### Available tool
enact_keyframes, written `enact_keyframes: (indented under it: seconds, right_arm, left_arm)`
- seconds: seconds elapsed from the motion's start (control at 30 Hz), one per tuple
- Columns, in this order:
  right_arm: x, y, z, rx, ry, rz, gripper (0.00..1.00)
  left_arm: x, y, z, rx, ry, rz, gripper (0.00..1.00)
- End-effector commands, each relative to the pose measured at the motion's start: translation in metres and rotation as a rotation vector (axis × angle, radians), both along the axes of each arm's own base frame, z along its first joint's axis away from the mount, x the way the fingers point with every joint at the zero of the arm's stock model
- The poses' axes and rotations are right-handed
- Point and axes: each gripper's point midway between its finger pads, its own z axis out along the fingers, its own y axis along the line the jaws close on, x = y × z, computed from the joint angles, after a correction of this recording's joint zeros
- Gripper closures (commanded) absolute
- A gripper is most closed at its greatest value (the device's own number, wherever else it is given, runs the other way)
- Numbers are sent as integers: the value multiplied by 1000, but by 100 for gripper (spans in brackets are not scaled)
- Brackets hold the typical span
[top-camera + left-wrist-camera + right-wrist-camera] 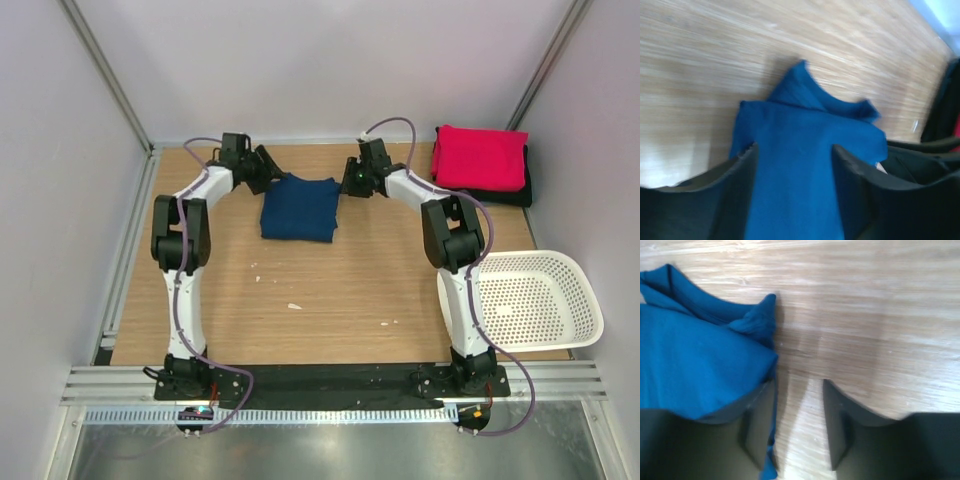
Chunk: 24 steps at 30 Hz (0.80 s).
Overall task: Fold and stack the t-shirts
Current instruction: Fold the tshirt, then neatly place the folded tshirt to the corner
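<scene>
- Jaws of left gripper [795, 155] stand apart; navy tee [800, 135] lies slack beneath the gap, not pinched.
- Right gripper [797, 390] likewise parted, over bare table [880, 315]; cloth lies against one finger's outer side only.
- Navy tee: folded, far middle of table, far corners rumpled.
- Pink tee [482, 155] folded on black tee [505, 196], far right.
- Judgement: light, limp, layers liable to slide; pinch all layers at both far corners.

One navy blue cloth t-shirt [299, 209] lies folded into a rough rectangle, flat on the wooden desk [330, 290] at far centre. Its far edge is rumpled, with two small corners raised. A folded bright pink-red cloth t-shirt [480, 157] rests on a folded black cloth t-shirt [500, 195] at the far right corner.
</scene>
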Motion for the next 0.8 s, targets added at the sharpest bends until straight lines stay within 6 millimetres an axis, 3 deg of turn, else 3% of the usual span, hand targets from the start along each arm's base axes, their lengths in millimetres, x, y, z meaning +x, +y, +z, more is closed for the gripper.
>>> enact_keyframes:
  seconds: [0.0,0.03,0.07,0.13,0.17,0.27,0.33,0.4,0.43,0.5,0.53,0.57,0.63,0.67,0.77]
  right_arm:
    - [14,0,106,-3,-176,13,47]
    - [9,-1,119,-5,-176,23,39]
    - [9,-2,128,-8,-190,31,20]
    - [1,-3,136,-5,-183,39,4]
    - [-5,-3,142,9,-179,36,0]
    - [-19,7,145,69,-152,71,0]
    - [-26,22,144,123,-142,96,7]
    - [-29,33,140,166,-127,99,15]
    - [-31,43,138,186,-131,109,25]
    - [-33,56,130,216,-111,112,39]
    - [-34,59,125,222,-98,107,51]
    - [-36,66,120,231,-88,114,56]
    - [-35,70,106,229,-71,108,63]
    - [-35,70,100,223,-65,106,71]
    - [-33,66,70,183,-36,92,77]
  left_arm:
    - [2,4,123,22,-235,-45,36]
    - [-7,6,127,41,-223,-47,34]
    - [-13,11,145,82,-257,-40,32]
    - [-31,19,143,128,-218,-32,30]
    - [-40,22,155,149,-236,-27,29]
    - [-64,27,147,153,-197,-8,29]
    - [-71,15,147,110,-219,-38,30]
    - [-80,6,131,91,-181,-42,34]
    - [-79,6,125,90,-171,-32,37]
    - [-82,0,103,70,-123,-25,47]
    - [-83,-3,97,55,-111,-29,51]
    - [-83,-3,90,48,-101,-19,62]
    - [-81,-5,70,28,-67,0,73]
    - [-78,-6,65,24,-59,8,82]
    - [-68,-7,44,16,-32,27,93]
